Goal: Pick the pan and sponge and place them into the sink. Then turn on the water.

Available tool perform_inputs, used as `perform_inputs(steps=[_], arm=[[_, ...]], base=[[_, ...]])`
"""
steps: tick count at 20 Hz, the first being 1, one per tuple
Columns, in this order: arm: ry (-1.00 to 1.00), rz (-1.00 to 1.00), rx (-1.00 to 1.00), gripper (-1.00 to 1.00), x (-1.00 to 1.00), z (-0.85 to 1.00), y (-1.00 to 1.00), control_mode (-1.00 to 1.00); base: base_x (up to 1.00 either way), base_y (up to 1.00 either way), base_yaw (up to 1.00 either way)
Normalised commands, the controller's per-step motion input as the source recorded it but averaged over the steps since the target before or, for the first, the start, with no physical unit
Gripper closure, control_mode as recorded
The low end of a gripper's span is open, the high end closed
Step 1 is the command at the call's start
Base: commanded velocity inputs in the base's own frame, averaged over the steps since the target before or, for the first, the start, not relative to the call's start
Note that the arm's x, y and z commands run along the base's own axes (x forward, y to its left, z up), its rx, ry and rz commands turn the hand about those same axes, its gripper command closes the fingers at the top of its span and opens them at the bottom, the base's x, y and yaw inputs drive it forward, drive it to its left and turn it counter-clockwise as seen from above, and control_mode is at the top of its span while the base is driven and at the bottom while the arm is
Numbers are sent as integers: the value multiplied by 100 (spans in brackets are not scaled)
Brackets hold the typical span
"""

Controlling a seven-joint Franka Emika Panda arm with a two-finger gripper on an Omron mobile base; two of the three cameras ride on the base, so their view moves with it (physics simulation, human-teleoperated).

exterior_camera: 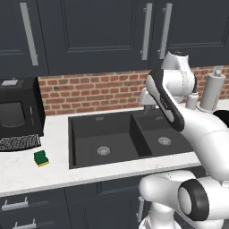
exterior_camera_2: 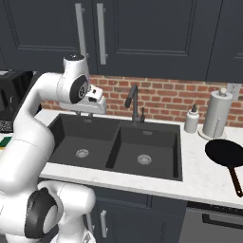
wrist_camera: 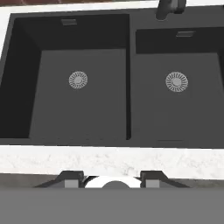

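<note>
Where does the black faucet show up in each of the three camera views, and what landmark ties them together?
Left base view: the faucet stands mid-right at the sink's back edge, partly behind the arm.
Right base view: the faucet is at centre, before the brick wall.
Hand view: its head pokes in at the top edge, right of centre.
Shared landmark: the divider between the two basins.

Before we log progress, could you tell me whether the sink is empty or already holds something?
Empty: both basins of the sink show only bare floors and drains. The pan and the sponge lie on the counter.
</note>
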Motion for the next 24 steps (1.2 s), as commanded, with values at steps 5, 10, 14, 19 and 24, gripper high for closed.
perform_inputs(steps=[5, 10, 14, 19, 24], arm=[[3, 4, 0, -100, -12, -28, 62, -100], [13, 28, 0, -100, -37, -25, 98, -100], [15, 37, 0, -100, -32, -22, 100, -100], [32, 35, -2, -100, -4, -3, 100, -100], [19, 17, -8, -100, 14, -32, 100, -100]], base=[[0, 0, 0], [0, 0, 0], [0, 0, 0], [0, 0, 0], [0, 0, 0]])
